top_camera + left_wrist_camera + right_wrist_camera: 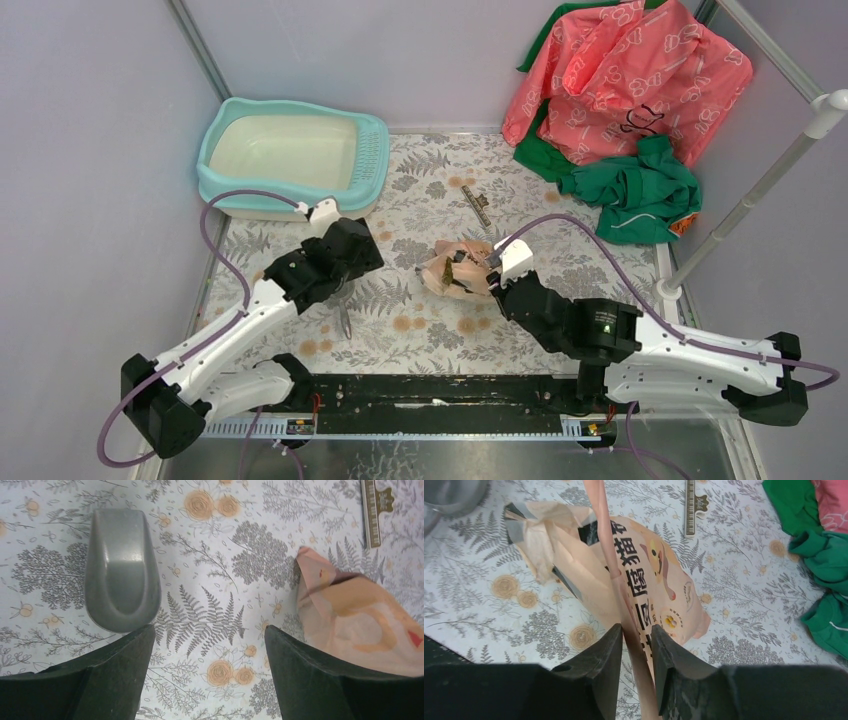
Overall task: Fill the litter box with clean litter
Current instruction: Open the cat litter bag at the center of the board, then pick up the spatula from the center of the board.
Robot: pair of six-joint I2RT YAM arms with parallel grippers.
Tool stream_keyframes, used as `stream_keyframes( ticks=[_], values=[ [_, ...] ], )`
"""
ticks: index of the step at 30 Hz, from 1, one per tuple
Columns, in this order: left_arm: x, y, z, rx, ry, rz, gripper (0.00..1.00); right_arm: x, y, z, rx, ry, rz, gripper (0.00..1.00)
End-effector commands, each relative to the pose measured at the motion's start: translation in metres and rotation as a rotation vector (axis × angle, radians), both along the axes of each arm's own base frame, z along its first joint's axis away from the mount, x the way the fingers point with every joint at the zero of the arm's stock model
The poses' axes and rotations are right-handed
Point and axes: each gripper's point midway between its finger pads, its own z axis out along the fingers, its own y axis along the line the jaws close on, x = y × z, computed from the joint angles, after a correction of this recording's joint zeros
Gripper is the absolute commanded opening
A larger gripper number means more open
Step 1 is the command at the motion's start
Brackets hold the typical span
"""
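REMOTE RIG, LITTER REFILL: At the far left corner of the patterned table [420,190], the litter box [372,150] sits against the wall, its pale inner pan showing no litter that I can see. The clean litter itself is nowhere in view, and I judge it to be inside the pink-orange bag [659,580] lying mid-table, well apart from the box. My right gripper [636,629] straddles a raised edge of that bag, its jaws standing close on either side of the strip. Whether they pinch it or merely flank it I cannot tell from the wrist camera. Keeping that edge up, as I read it, holds the bag's mouth off the table so that nothing spills and the contents can be reached. My left gripper [209,635] hangs well above the table with its jaws spread wide and nothing between them. The grey scoop [121,570] lies flat just beside one finger, apart from the bag. That stance suits closing on the scoop next, though it lies off to the side of the gap and the wrist would need to shift over it first. A heap of red and green clothes [620,110] fills the far right corner, away from both grippers.
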Motion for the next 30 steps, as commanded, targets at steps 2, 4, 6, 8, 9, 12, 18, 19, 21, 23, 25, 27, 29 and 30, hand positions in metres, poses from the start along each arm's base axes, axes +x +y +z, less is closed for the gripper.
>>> stream_keyframes(
  ticks=[2,4,6,8,9,12,18,19,21,23,25,27,29,30],
  values=[
    [0.013,0.008,0.022,-0.045,-0.076,0.036,0.91,-0.011,0.01,0.041,0.12,0.027,0.062,0.37],
    [0.015,0.012,0.031,-0.048,-0.089,0.043,0.92,-0.017,0.017,0.05,0.134,0.052,0.104,0.38],
    [0.015,0.015,0.04,-0.053,-0.104,0.049,0.93,-0.023,0.027,0.065,0.155,0.078,0.15,0.4],
    [0.015,0.02,0.048,-0.058,-0.114,0.061,0.98,-0.028,0.041,0.075,0.16,0.107,0.196,0.42],
    [0.014,0.024,0.052,-0.061,-0.121,0.07,0.99,-0.031,0.051,0.077,0.162,0.127,0.225,0.43],
    [0.014,0.036,0.06,-0.065,-0.14,0.104,0.99,-0.042,0.093,0.085,0.183,0.188,0.344,0.43],
    [0.007,0.063,0.058,-0.051,-0.118,0.202,0.99,-0.034,0.162,0.094,0.176,0.242,0.38,0.58],
    [0.005,0.069,0.059,-0.05,-0.115,0.226,0.99,-0.026,0.17,0.095,0.177,0.243,0.347,0.58],
    [0.004,0.076,0.059,-0.062,-0.118,0.257,0.99,-0.014,0.188,0.094,0.178,0.288,0.311,0.59],
    [0.002,0.081,0.06,-0.082,-0.127,0.279,0.99,0.0,0.208,0.089,0.201,0.386,0.289,0.58],
    [-0.001,0.087,0.062,-0.098,-0.145,0.304,0.98,0.013,0.23,0.083,0.225,0.494,0.313,0.52],
    [-0.005,0.093,0.064,-0.115,-0.166,0.325,0.99,0.032,0.245,0.069,0.22,0.553,0.286,0.47],
    [-0.011,0.098,0.069,-0.131,-0.189,0.344,0.99,0.053,0.259,0.039,0.179,0.597,0.238,0.47],
    [-0.014,0.101,0.07,-0.135,-0.196,0.352,0.99,0.061,0.263,0.03,0.174,0.61,0.218,0.46]
  ],
)
